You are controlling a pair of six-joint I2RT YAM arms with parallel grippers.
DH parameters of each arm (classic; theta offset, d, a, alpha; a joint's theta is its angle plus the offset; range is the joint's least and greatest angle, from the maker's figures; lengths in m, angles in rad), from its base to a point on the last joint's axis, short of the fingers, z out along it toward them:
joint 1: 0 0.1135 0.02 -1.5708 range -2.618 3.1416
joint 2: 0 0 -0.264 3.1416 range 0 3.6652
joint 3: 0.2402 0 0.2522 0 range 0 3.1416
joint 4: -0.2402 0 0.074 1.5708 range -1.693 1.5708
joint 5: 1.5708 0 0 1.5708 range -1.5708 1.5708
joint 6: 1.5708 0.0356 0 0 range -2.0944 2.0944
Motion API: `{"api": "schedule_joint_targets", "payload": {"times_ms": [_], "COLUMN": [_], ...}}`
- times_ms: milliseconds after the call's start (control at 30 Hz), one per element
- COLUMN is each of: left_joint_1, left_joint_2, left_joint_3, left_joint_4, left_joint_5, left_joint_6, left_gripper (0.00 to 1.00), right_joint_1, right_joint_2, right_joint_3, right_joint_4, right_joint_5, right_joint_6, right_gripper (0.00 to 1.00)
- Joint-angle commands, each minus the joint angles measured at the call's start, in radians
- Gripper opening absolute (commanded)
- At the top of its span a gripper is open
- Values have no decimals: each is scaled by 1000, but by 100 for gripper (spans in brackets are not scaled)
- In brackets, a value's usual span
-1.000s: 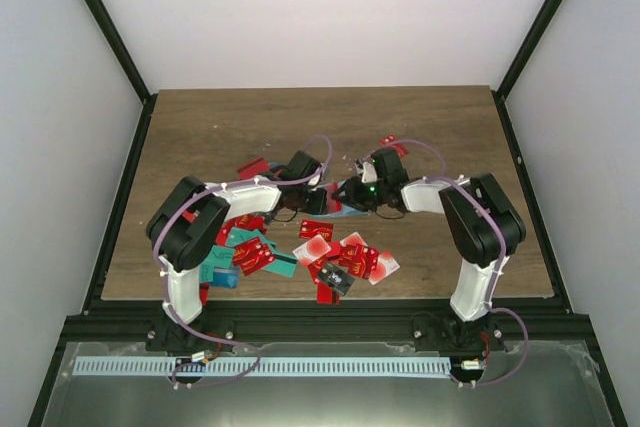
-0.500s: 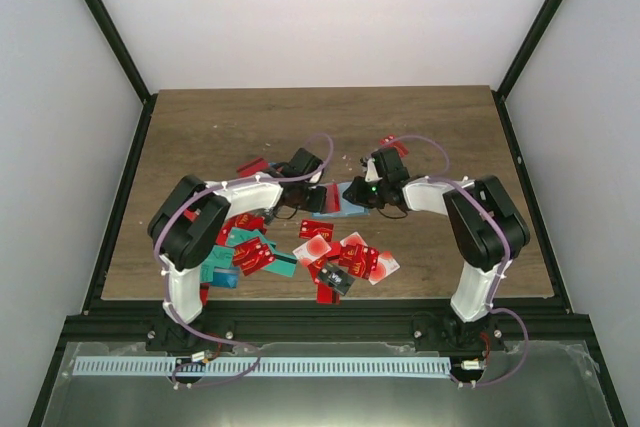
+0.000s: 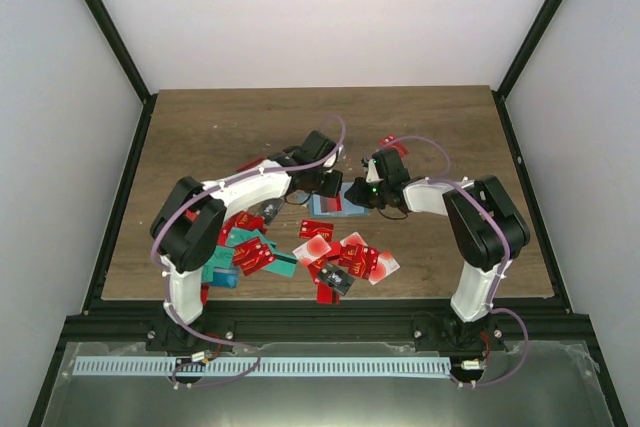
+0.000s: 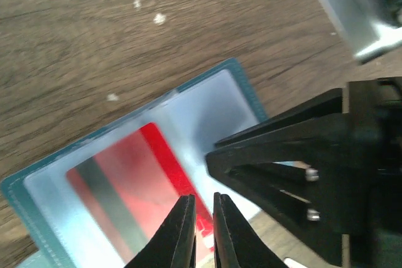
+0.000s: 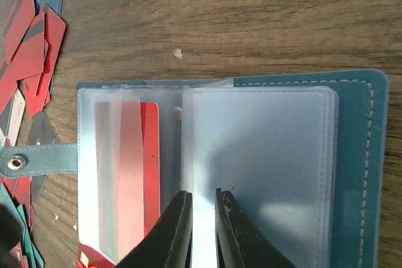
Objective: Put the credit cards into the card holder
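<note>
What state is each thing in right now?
card holder: open flat, clear sleeves up.
snap strap: unfastened.
red card: mostly inside a sleeve, one end sticking out.
loose cards: scattered, outside the holder.
left gripper: jaws shut, empty, above the red card.
right gripper: jaws closing on a clear sleeve.

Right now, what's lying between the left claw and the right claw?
The open card holder, a red card in its clear sleeve; the left wrist view shows it.
</note>
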Motion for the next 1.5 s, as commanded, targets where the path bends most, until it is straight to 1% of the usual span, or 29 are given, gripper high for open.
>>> {"api": "schedule_joint_targets", "payload": {"times_ms": [0,367,600,700,900,1000,1167,1300,1467], "left_joint_1": [-6,-6,-5,-6,-2,-1,-3,-5,-14], "left_joint_2": [34,183,215,205,194,194,154,90,-17], "left_joint_3": [54,118,114,102,76,62,51,56,38], "left_joint_4": [-26,0,-7,-32,-105,-121,-107,-115,-173], "left_joint_5": [55,111,97,53,-103,-141,-117,-83,-71], "left_joint_6": [-2,-28,-24,-13,17,17,10,18,55], "left_gripper": [11,11,10,10,10,10,10,11,20], "right_joint_1": [-5,-9,-10,-14,-23,-25,-25,-25,-25], "right_joint_2": [14,26,38,39,46,48,51,54,49], "right_joint_3": [-11,-26,-29,-29,-31,-31,-26,-19,-15], "right_joint_4": [-15,8,11,4,-6,-7,-7,-7,-4], "right_joint_5": [10,-21,-32,-25,-16,-17,-25,-33,-53], "right_joint_6": [-11,-3,-7,-9,-11,-9,-8,-8,-7], "right_gripper": [13,1,1,1,1,1,1,1,1]}}
